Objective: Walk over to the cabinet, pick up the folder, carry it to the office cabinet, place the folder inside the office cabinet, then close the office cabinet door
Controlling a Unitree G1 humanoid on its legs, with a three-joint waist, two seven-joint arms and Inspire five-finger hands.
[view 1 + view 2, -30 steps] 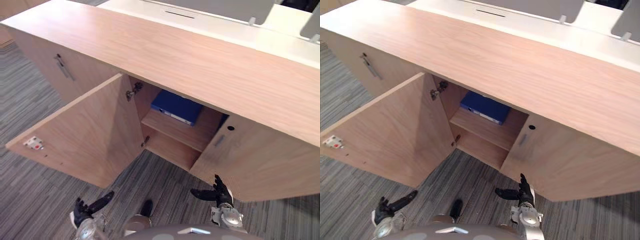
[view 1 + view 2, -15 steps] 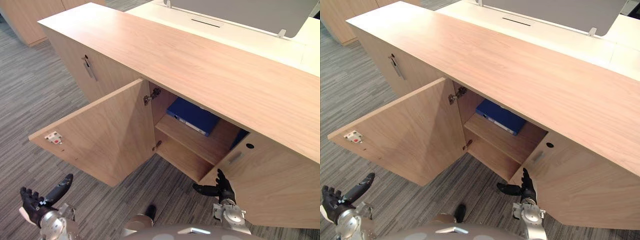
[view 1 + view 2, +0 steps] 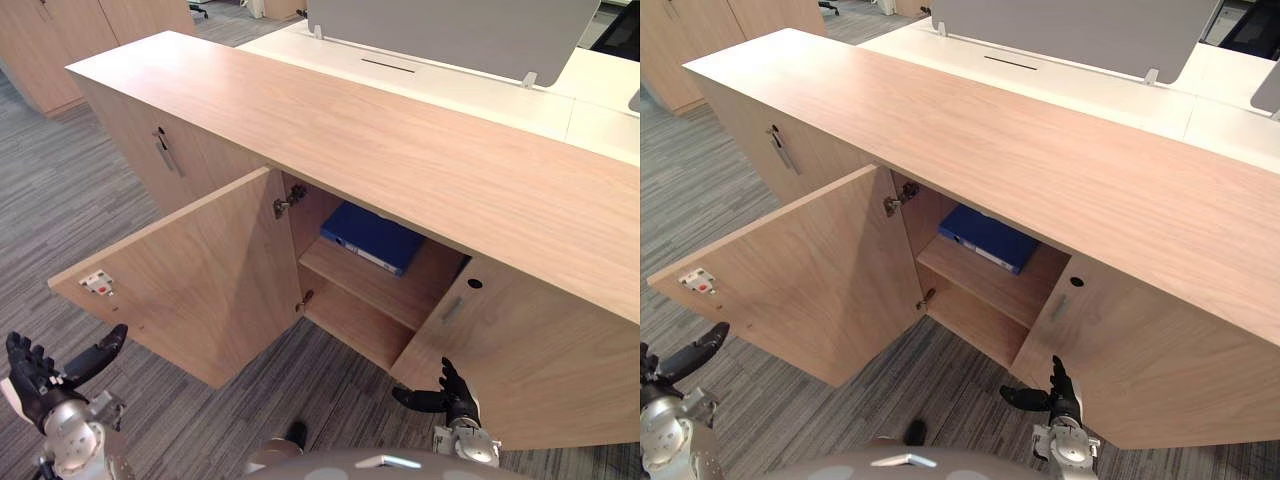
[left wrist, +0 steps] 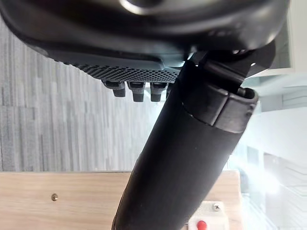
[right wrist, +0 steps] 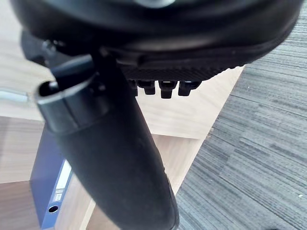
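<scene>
Holds the left hand (image 3: 35,378) low and far out to the side, fingers straight and slightly spread, thumb stretched well apart from them. Carries the right hand (image 3: 452,398) low too, fingers straight and fanned, thumb pointing sideways toward the other hand. Grips nothing with either. Shows the silver-grey left wrist (image 3: 68,438) and right wrist (image 3: 467,445) just behind the hands.

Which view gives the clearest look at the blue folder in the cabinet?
The left eye view: the blue folder lies flat on the upper shelf, its top and spine visible. The right eye view shows much the same; the right wrist view catches just one end.
</scene>
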